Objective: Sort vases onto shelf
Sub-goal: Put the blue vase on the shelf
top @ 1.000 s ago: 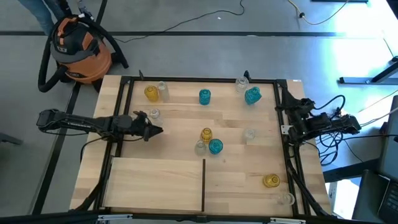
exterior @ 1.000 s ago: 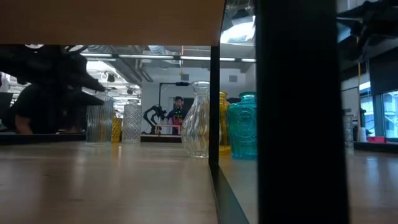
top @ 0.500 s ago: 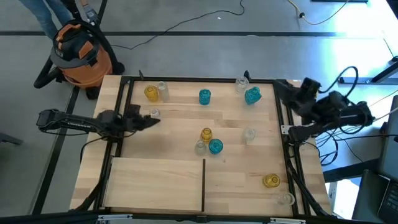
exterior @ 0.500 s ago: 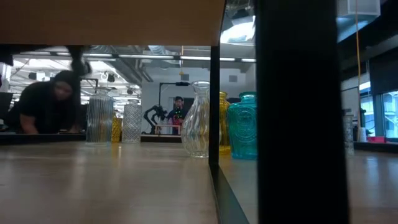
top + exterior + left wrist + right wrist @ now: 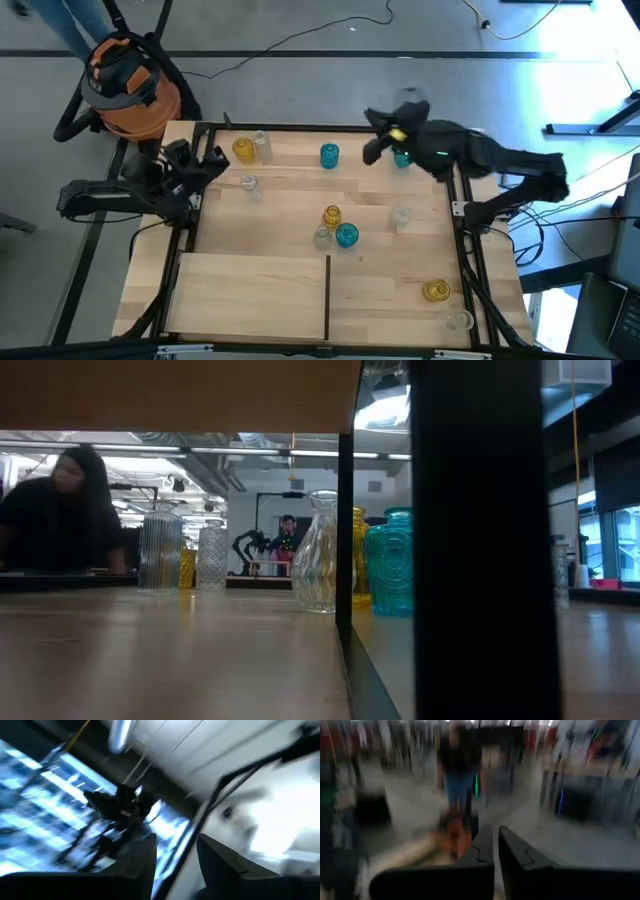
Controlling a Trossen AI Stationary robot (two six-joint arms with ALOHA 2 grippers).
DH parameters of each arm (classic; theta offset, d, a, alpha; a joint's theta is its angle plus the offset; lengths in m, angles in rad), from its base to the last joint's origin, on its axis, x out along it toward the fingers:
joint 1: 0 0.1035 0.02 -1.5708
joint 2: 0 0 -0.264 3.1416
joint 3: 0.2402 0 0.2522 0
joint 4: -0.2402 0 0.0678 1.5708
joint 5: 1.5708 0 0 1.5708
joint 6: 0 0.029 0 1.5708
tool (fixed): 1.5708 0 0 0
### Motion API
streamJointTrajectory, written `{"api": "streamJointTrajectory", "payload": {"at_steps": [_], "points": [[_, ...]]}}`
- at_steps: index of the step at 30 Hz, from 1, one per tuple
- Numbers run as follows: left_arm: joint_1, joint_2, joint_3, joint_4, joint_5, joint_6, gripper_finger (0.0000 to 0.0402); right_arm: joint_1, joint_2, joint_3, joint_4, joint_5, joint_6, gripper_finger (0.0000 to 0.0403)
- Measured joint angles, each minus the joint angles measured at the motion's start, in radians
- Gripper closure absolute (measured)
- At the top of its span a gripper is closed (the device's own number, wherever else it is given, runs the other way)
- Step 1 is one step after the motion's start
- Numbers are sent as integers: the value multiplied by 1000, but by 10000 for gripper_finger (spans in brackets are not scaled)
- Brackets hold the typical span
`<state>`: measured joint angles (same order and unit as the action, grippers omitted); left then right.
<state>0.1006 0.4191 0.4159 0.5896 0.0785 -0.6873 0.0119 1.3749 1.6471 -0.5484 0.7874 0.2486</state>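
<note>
Several small glass vases stand on the pale wood table: a yellow vase (image 5: 243, 150) and a teal vase (image 5: 329, 155) at the far side, and a yellow (image 5: 331, 215), clear (image 5: 322, 237) and teal (image 5: 346, 235) cluster in the middle. Another yellow vase (image 5: 435, 290) stands near right. The shelf (image 5: 250, 300) lies at the near side, bounded by a dark line on its right. My left gripper (image 5: 208, 162) hangs open above the far left, tipped upward (image 5: 176, 840). My right gripper (image 5: 375, 125) is shut (image 5: 495, 829), high over the far right, partly covering a teal vase (image 5: 403, 157).
Black frame rails (image 5: 462, 230) border the table. An orange shop vacuum (image 5: 125, 85) stands on the floor beyond the far left corner. A person (image 5: 456, 765) stands beyond the table. A thick black post (image 5: 480, 540) blocks much of the low view, beside three vases (image 5: 392, 560).
My left gripper has risen, tipped upward and drawn back toward the table's left edge. My right arm has lifted from the right edge and swung left over the far right corner, rolling as it went. No vase has moved.
</note>
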Motion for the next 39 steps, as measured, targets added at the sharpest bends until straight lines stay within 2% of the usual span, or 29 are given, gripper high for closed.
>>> {"api": "streamJointTrajectory", "payload": {"at_steps": [3, 6, 8, 12, 16, 20, 24, 27, 34, 39], "points": [[28, 1, 153, -323, -19, 133, 269, -84, 58, 84, -384, -80, 240, 399], [48, 7, 275, -592, -103, 246, 269, -146, 80, 115, -678, -96, 404, 375], [57, 7, 333, -716, -174, 310, 269, -181, 78, 109, -817, -98, 457, 346], [65, 3, 401, -841, -293, 391, 269, -266, 79, 72, -951, -137, 502, 267], [65, 3, 412, -858, -344, 409, 269, -385, 79, -9, -954, -188, 506, 204], [65, 3, 412, -860, -354, 400, 269, -522, 77, -123, -894, -238, 481, 187], [65, 4, 412, -878, -354, 343, 269, -645, 76, -232, -746, -358, 373, 198], [65, 4, 412, -888, -353, 312, 269, -710, 76, -287, -679, -398, 329, 213], [65, 5, 412, -904, -326, 244, 269, -786, 76, -362, -639, -511, 296, 248], [65, 5, 412, -913, -324, 242, 269, -785, 76, -398, -610, -520, 292, 262]]}}
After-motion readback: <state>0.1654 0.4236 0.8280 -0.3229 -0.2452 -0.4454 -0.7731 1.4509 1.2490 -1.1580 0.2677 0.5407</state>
